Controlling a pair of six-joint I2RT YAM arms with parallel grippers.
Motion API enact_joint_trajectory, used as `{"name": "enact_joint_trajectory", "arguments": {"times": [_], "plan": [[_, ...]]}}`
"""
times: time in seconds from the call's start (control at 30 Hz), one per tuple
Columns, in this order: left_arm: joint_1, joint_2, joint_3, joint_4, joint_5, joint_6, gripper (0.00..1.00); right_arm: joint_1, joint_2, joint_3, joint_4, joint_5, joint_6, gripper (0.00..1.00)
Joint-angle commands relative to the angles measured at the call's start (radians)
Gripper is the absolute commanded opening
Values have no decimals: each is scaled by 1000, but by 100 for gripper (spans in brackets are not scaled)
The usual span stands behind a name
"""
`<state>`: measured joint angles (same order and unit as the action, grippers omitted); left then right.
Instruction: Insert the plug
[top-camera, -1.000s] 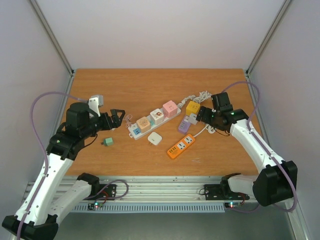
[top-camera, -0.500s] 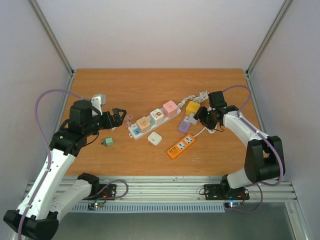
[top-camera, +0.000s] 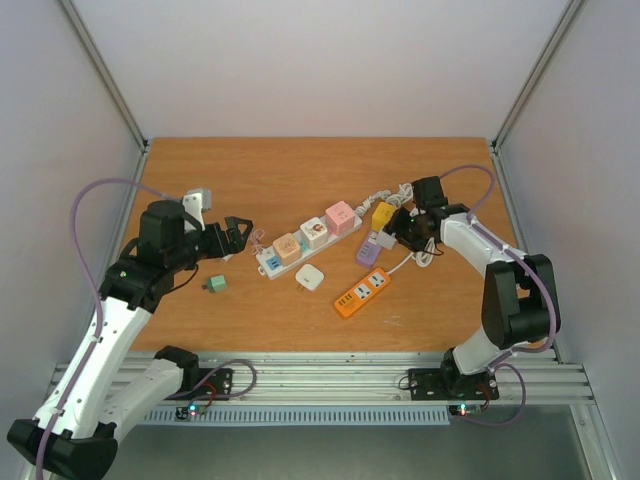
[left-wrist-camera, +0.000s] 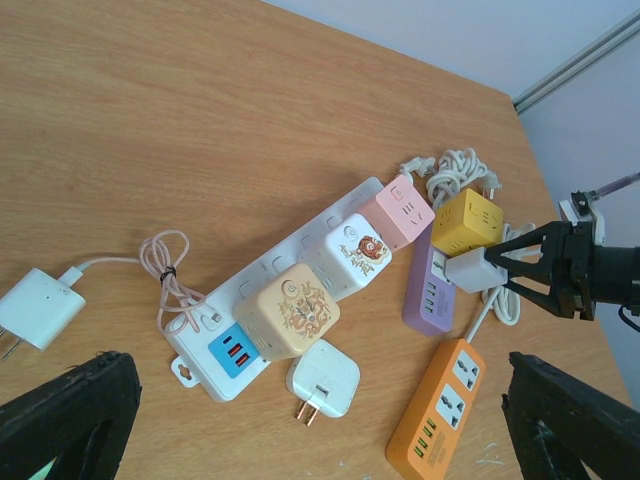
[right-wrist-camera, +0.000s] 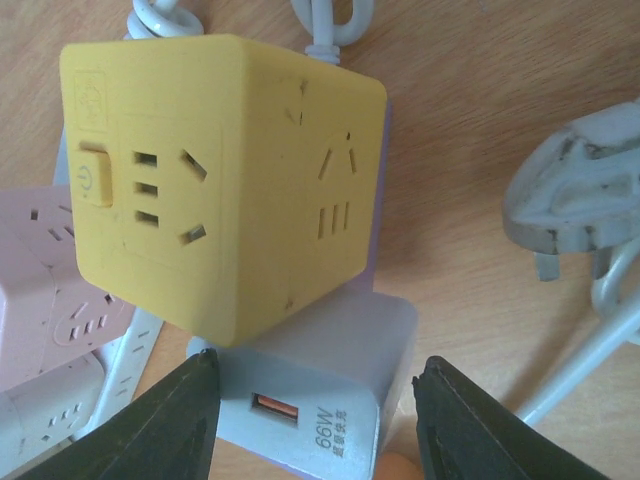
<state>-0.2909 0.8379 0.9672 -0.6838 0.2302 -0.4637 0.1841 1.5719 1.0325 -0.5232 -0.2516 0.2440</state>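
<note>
Here, on the brown wooden table (top-camera: 300, 170), the following were recorded.

1. A pale grey block charger with a USB port (left-wrist-camera: 468, 271) was found at 3 o'clock from the table's centre. It was set against the 6 o'clock side of a yellow cube socket (right-wrist-camera: 220, 180) and over one end of a purple power strip (left-wrist-camera: 425, 295). It was straddled by the right gripper (right-wrist-camera: 312, 395), whose dark fingers (right-wrist-camera: 175, 420) were closing on its two sides.
2. The left gripper (top-camera: 243, 237) was held at 9 o'clock from centre, spread wide, with nothing grasped.
3. A long white power strip (left-wrist-camera: 283, 262) was laid diagonally at centre. It was fitted with a pink cube adapter (left-wrist-camera: 403, 208), a white cube adapter (left-wrist-camera: 355, 252) and a tan cube adapter (left-wrist-camera: 290, 310).
4. An orange power strip (left-wrist-camera: 437, 400) was placed at 6 o'clock of the purple one.
5. A white two-pronged charger (left-wrist-camera: 323, 380) was left loose at 6 o'clock of the white strip.
6. A small green plug (top-camera: 215, 284) was noted at 7 o'clock of the left gripper.
</note>
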Motion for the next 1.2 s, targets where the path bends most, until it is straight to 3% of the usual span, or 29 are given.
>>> {"name": "enact_joint_trajectory", "arguments": {"times": [0.0, 0.27, 0.63, 0.87, 1.17], "plan": [[6, -4, -10, 43, -2, -3, 99, -6, 39, 19, -4, -9, -14, 53], [4, -5, -15, 44, -2, -3, 99, -5, 69, -37, -37, 20, -22, 48], [5, -2, -25, 52, -2, -5, 99, 53, 86, -134, -37, 143, -24, 49], [5, -5, -28, 49, -10, -6, 99, 80, 53, -269, 89, 197, 38, 46], [6, -3, -30, 49, -17, -9, 100, 143, -5, -311, 132, 290, 57, 46]]}}
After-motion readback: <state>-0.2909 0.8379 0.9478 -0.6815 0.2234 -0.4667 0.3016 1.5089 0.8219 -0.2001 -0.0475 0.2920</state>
